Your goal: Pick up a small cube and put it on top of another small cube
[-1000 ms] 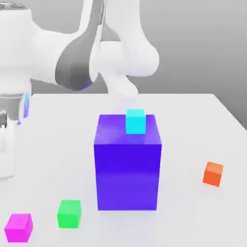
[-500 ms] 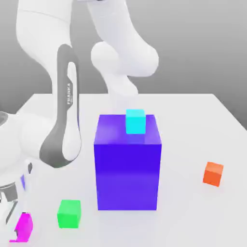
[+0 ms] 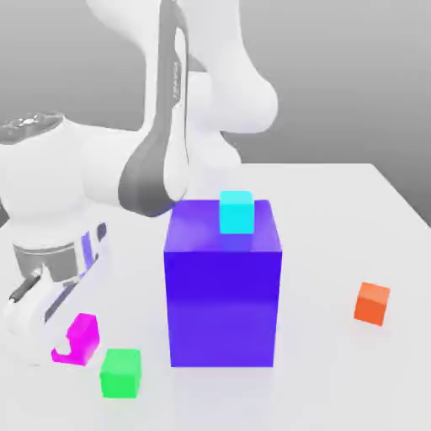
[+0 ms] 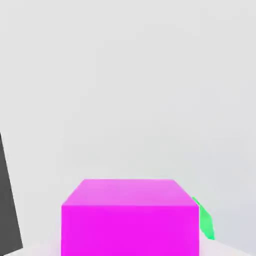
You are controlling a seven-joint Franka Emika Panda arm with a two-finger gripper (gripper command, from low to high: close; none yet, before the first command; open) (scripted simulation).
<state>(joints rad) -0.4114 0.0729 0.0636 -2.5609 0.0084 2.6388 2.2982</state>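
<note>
The small magenta cube (image 3: pixel 82 335) hangs just above the table at the exterior view's left, tilted, with my gripper (image 3: pixel 66 341) shut on it from the left side. In the hand view the same magenta cube (image 4: pixel 130 217) sits close to the camera, its top face and front face showing. A small green cube (image 3: pixel 120 372) rests on the table right below and beside the held cube, and a sliver of that green cube (image 4: pixel 205 224) peeks out beside the magenta one in the hand view.
A big blue-violet block (image 3: pixel 222 295) stands mid-table with a small cyan cube (image 3: pixel 236 211) on its top. A small orange cube (image 3: pixel 372 303) lies at the exterior view's right. The white table (image 3: pixel 337 219) stretches behind; my arm's bulk looms at the left.
The hand came down onto the magenta cube at the front left corner, then carried it up and toward the green cube. The arm has swung over the left side.
</note>
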